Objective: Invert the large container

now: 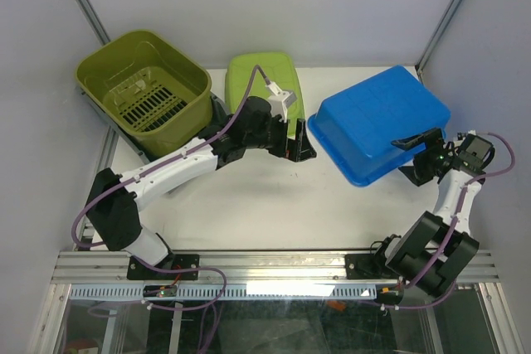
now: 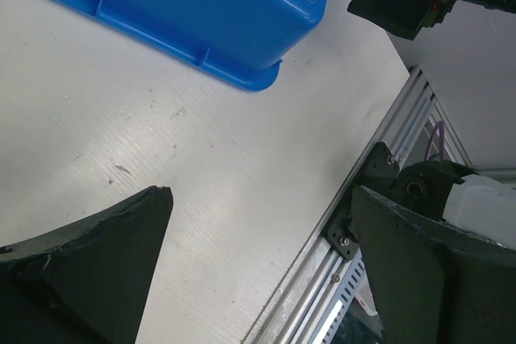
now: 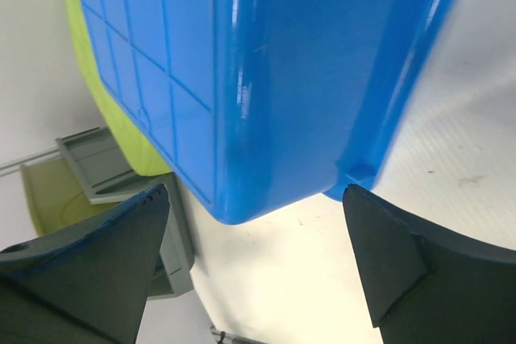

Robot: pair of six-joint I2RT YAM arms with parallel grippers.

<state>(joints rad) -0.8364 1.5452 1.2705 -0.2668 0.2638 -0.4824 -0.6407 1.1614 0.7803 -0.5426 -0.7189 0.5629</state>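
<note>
Blue plastic, stiff, likely light yet slick, the large container (image 1: 377,122) lies bottom-up right of the green tub (image 1: 261,79), best gripped at its rim; my left gripper (image 1: 297,147) and right gripper (image 1: 412,157) both gape wide.

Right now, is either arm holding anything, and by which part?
Nothing. The right gripper is open, its fingers apart from the blue bin; the left gripper is open over the table.

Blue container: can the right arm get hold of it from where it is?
Probably yes. The right gripper stands open at a corner of the blue container, and the right wrist view shows nothing between them.
</note>
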